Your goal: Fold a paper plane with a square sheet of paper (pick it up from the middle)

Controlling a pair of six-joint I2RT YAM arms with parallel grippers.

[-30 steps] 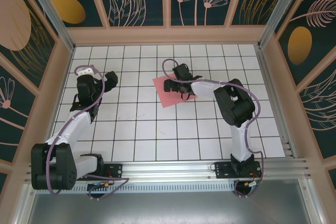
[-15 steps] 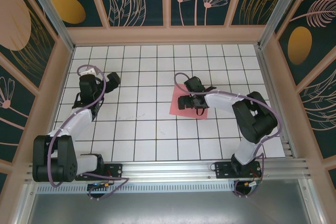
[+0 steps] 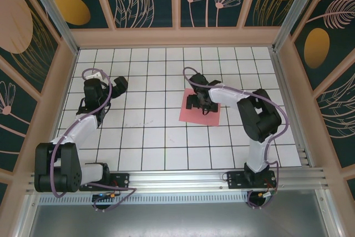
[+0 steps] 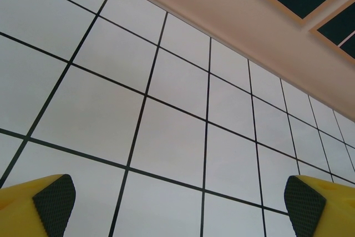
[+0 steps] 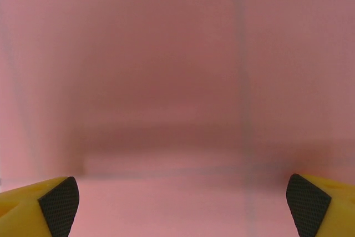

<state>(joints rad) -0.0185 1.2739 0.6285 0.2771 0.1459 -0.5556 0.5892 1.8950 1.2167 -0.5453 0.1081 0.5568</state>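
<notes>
The square sheet of paper (image 3: 208, 116) lies flat on the white grid table, right of centre, pink-red and unfolded. My right gripper (image 3: 198, 102) is low over its middle, fingers spread wide and nothing between them. In the right wrist view the pink paper (image 5: 177, 81) is blurred and very close, the grid lines showing faintly through it, with the right gripper (image 5: 180, 201) open and its black pads (image 5: 58, 203) far apart. My left gripper (image 3: 113, 86) hovers at the far left of the table, well away from the sheet. The left gripper (image 4: 180, 201) is open over bare tiles.
Wooden walls with dark floral panels enclose the table (image 3: 144, 137) on three sides; the back wall's base (image 4: 249, 20) is close ahead of the left gripper. An aluminium rail (image 3: 183, 178) with both arm bases runs along the near edge.
The sheet has slid right and toward the near edge under the right gripper and turned squarer to the grid. The right wrist then swung back left over it. The left arm barely shifted.
</notes>
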